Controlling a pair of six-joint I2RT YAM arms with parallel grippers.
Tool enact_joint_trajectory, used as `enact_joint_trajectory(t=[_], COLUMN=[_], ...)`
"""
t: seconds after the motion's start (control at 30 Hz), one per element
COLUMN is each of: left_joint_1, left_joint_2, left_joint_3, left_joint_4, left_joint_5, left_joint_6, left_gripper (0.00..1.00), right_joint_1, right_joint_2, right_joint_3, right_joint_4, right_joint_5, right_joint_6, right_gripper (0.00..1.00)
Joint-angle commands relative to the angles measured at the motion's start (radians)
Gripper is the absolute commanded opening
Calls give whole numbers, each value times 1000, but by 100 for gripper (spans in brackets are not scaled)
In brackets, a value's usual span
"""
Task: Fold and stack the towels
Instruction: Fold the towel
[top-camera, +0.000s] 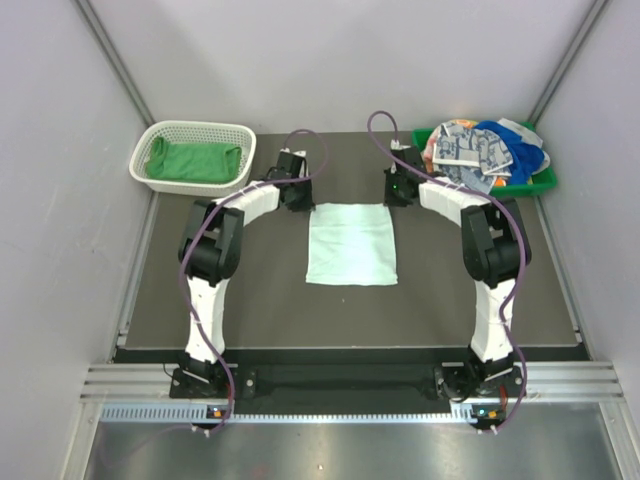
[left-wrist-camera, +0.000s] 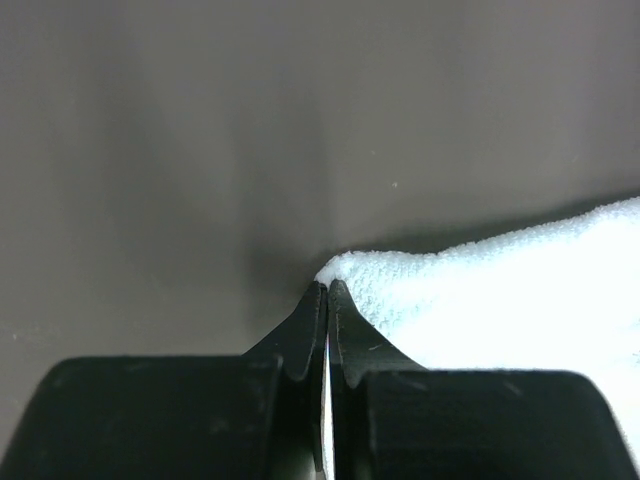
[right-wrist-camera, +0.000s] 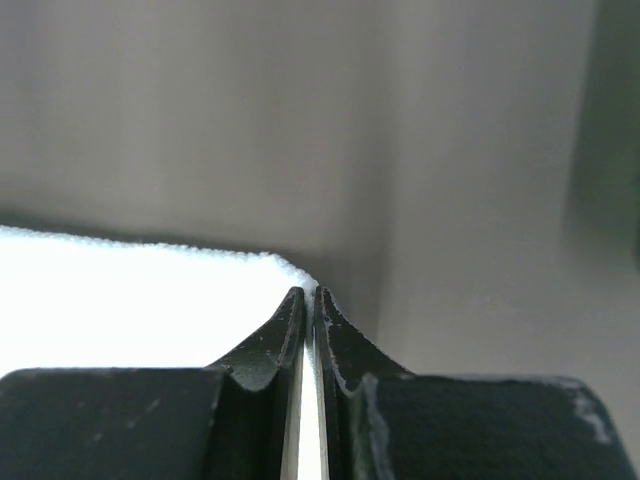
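My left gripper (top-camera: 297, 196) was clenched on the far left corner of the mint towel (top-camera: 351, 243); from the left wrist the two fingertips (left-wrist-camera: 340, 300) met with the cloth's corner nipped between them. My right gripper (top-camera: 398, 188) was clamped the same way on the far right corner, a sliver of white cloth showing in the slit between its tips (right-wrist-camera: 294, 305). The mint towel itself lay spread flat and unfolded in the middle of the table (top-camera: 250, 290), between my two arms, with its near edge free. By my reckoning the job was at an early stage. One green towel (top-camera: 193, 161) sat in the basket (top-camera: 195, 126) at the far left, and I took it for one already dealt with, though I could not tell how neatly it was folded. A jumbled pile (top-camera: 480, 150) of printed, blue and other towels waited in the tray (top-camera: 548, 180) at the far right. The first fold of the mint towel was not yet made, and everything in the pile had to follow it.
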Motion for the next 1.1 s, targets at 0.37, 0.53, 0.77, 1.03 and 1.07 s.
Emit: enact_joint_trajectory(t=[0.37,0.53,0.77,1.03,1.07], left_joint_1=[31,31,31,30,28], left_joint_2=[-64,-130,-284,-409,-436], left_joint_3=[34,-61,-251,-457,-477], left_joint_4=[118,175,325,428,451], left_joint_5=[5,14,43,76,77], left_joint_6=[9,-3,-38,-84,-92], left_gripper=[0,0,0,0,0], right_joint_1=[-19,-19,-19,-13,-12], right_joint_2=[-207,-271,-325,-414,-425], right_joint_3=[-128,-194,-312,-412,-436], right_joint_4=[240,271,329,361,366], right_joint_5=[-45,-50,-61,-73,-76], right_joint_6=[1,-3,15,44,54], right_gripper=[4,5,5,4,4])
